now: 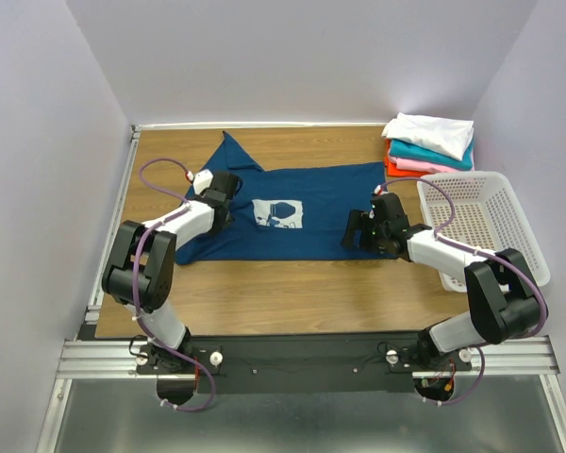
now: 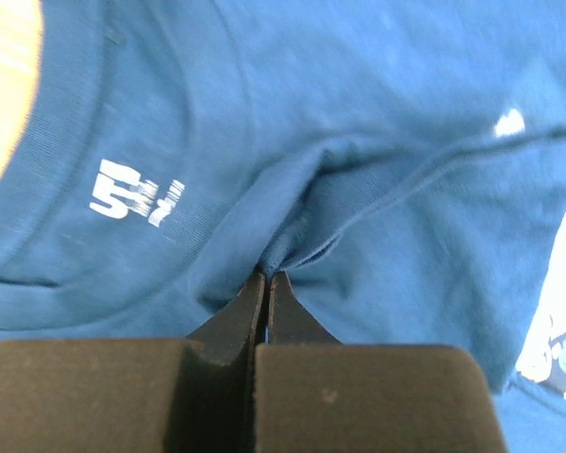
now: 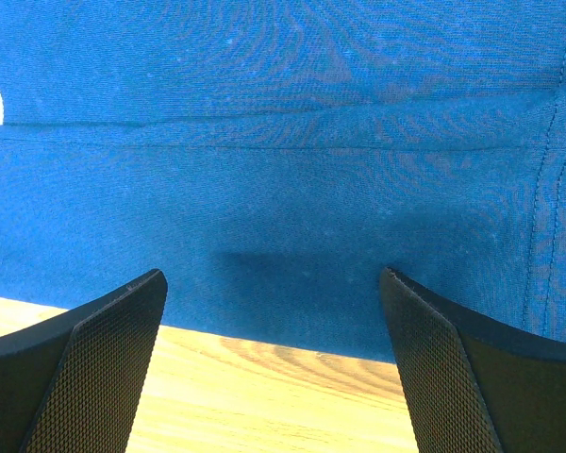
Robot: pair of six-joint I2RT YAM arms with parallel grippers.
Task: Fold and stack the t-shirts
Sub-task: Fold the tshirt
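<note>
Table [image 1: 302, 293], navy tee [image 1: 321, 203], wrist-only neck print [image 2: 137, 196]

A spread t-shirt [image 1: 302, 203] lies across the middle of the counter [image 1: 292, 293], the left hand [image 2: 267, 276] on its left side near the collar, the right hand [image 3: 274, 278] at its right edge. In the far right corner sits a stack of folded t-shirts [image 1: 429, 143], a basket [image 1: 481, 226] just before it.

Overhead, the light is bright and even, with only faint shadows on the tabletop [image 1: 292, 293]. The left wrist view is soft. The white neck print [image 2: 137, 200] on the navy t-shirt [image 2: 358, 113] smears, perhaps from motion, and the corner wood glares. Right wrist weave is crisp.
</note>
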